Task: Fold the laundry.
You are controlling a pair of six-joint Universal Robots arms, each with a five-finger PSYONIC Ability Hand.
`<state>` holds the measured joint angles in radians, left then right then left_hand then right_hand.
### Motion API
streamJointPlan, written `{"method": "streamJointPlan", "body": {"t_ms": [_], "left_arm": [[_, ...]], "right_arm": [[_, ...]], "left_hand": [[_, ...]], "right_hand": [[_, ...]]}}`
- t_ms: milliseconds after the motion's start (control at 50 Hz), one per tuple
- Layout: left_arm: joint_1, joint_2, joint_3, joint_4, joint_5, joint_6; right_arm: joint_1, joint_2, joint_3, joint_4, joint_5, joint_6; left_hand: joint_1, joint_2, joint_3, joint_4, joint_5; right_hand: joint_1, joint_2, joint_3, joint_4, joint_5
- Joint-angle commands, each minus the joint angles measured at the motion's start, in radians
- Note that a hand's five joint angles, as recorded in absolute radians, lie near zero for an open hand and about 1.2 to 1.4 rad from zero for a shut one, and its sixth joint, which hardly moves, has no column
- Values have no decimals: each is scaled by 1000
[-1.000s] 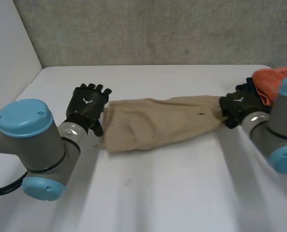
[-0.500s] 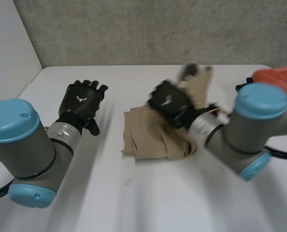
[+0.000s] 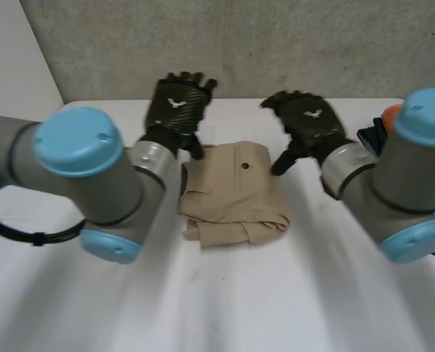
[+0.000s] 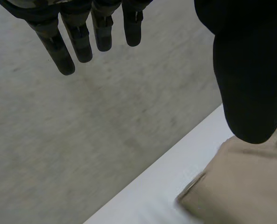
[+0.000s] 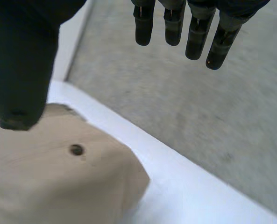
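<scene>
Looks soft, light and floppy: beige trousers folded into a lumpy bundle at the middle of the white table. Probably slumps and comes unfolded if lifted loosely; best pinched through all layers at a folded edge or corner. Holds nothing in the left hand, raised over the bundle's far left corner, fingers straight and spread. Same with the right hand, lifted above the far right corner, fingers straight, empty.
</scene>
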<state>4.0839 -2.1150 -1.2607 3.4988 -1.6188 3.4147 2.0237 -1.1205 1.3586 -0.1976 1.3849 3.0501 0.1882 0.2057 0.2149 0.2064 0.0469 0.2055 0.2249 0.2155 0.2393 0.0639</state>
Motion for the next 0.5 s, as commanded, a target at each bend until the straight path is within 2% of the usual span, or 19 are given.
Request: {"method": "streamJointPlan", "body": {"t_ms": [20,220,340,500], "left_arm": [[-100,-128,136,-40,22,-8],[-106,-329,386,-205,8,0],[-54,-367,409,-319,-64,35],[-36,-391,386,-417,-67,92]], "right_arm": [[-85,-7,-12,98,-9,90],[-72,96,-102,161,-41,65],[-71,198,-199,213,-90,32],[-33,375,-357,282,-95,13]], "left_hand": [[31,14,4,13,-2],[46,28,19,28,13],[37,20,10,19,4],[43,25,16,25,10]], "right_hand": [[-31,-50,-41,-65,-64],[-31,-50,-41,-65,-64],[-31,-50,-41,-65,-64],[-31,-50,-41,-65,-64]]}}
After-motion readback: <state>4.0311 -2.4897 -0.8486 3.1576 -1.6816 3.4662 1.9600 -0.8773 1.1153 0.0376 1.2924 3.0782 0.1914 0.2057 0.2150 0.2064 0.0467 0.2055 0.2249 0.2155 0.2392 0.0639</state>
